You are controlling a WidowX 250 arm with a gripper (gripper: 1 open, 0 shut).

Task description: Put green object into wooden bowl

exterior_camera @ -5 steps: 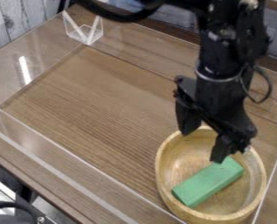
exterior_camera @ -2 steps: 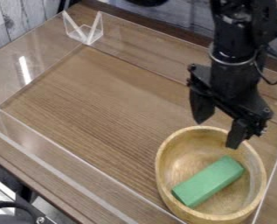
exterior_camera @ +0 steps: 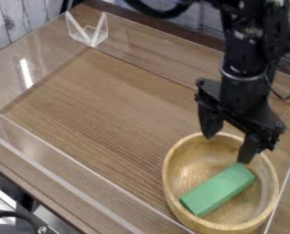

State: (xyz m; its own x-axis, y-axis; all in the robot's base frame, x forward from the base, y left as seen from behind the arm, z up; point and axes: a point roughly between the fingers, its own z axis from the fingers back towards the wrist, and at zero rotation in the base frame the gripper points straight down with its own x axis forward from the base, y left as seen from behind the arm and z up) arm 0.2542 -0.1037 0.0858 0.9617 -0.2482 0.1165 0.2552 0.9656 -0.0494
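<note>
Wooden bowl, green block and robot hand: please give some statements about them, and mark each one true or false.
1. The green block lies inside the wooden bowl. True.
2. The hand is gripping the block. False: it is open and holds nothing.
3. The block is round. False: it is rectangular.
4. The hand is above the far part of the bowl. True.
5. The bowl is upside down. False: its opening faces up.

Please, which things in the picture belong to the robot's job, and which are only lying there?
For the job:
- green block, lying in the bowl
- wooden bowl
- gripper, open above the bowl

Only lying there:
- clear, angular object at the table's far edge
</note>
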